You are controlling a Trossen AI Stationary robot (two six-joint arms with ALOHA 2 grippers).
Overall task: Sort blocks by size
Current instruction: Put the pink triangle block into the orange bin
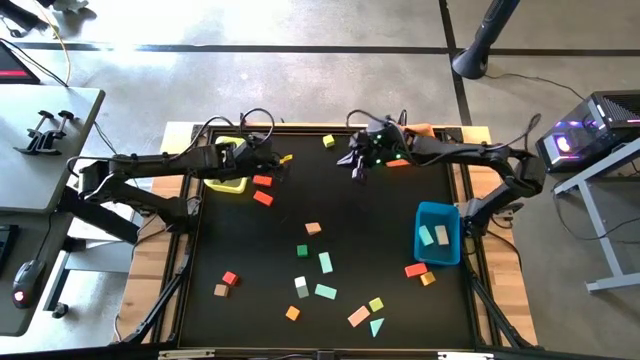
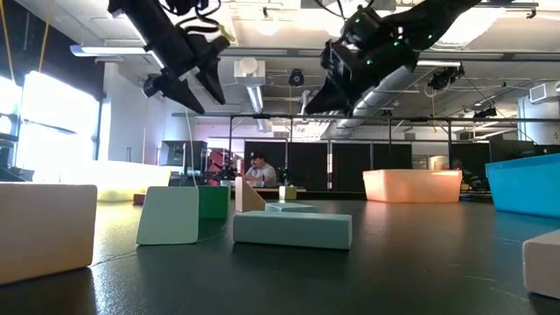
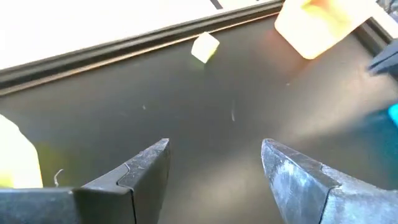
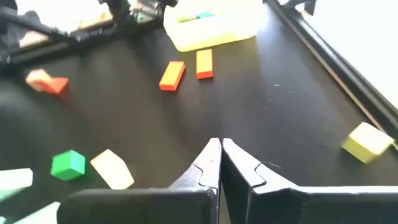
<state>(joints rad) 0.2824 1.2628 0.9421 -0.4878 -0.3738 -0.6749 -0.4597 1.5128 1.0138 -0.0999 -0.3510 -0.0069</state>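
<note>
Wooden blocks (image 1: 325, 263) lie scattered across the near half of the black worktop (image 1: 330, 210), with two more, pale tan and mint, inside the blue bin (image 1: 437, 233) at the right. Two orange bars (image 1: 263, 190) lie side by side just in front of the yellow bin (image 1: 228, 183), their long axes at an angle to each other; a lone yellow cube (image 1: 328, 141) sits near the far edge. In the low view, a mint bar (image 2: 292, 229) lies flat with its long side across the picture, and a tan block at the left edge is cut off. The orange bin (image 1: 422, 130) is largely hidden behind the right arm. No writing or labels can be read. The left gripper (image 1: 272, 160) hangs above the worktop beside the yellow bin, fingers (image 3: 146, 171) spread and empty. The right gripper (image 1: 358, 172) hangs over the far middle, fingers (image 4: 208, 163) pressed together on nothing.
</note>
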